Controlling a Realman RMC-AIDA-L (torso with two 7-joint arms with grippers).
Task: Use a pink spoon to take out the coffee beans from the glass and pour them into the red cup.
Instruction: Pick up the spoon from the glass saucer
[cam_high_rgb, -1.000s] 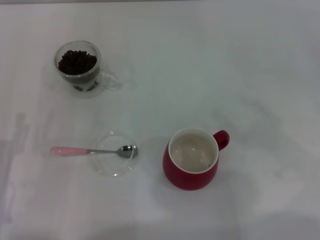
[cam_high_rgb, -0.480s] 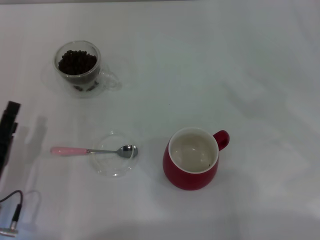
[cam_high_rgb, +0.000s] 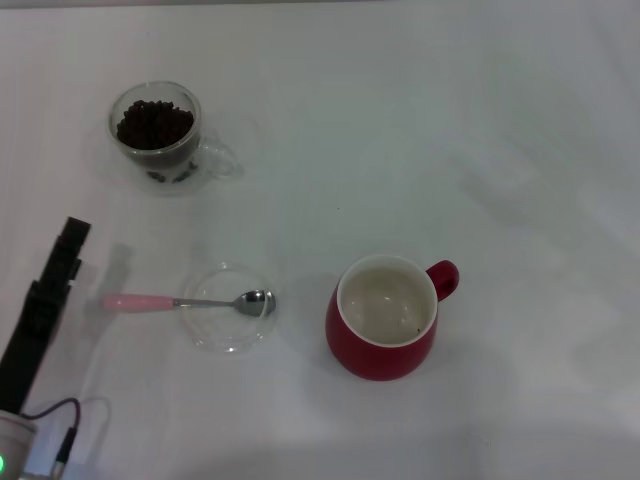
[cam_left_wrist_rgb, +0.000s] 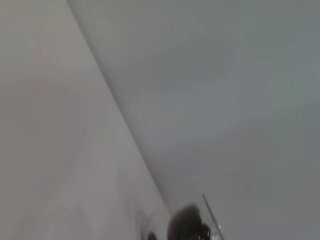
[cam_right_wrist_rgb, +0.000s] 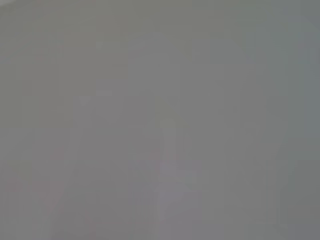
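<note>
Left claw (cam_high_rgb: 72, 235) hangs just beside the pink spoon (cam_high_rgb: 185, 300) handle, lined up for pickup; spread or pressed together, cannot tell. Spoon bowl rests on clear dish (cam_high_rgb: 228, 335). Right claw unseen.

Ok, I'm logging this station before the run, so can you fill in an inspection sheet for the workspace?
Surface: white table, no spills seen.
Spoon: lies flat, pink handle pointing to the robot's left, metal bowl over the clear dish.
Glass: upright at the far left, holding the coffee beans.
Red cup: upright, handle to the right, inside looks nearly empty, with a dark speck or two.
Clutter: nothing seen beyond the dish.
Claws: left claw at the left edge, just short of the spoon handle, touching nothing; open or shut cannot be told. Right claw not in view.
Cables: one dark cable by the left arm's base.
Surroundings: nothing seen.
</note>
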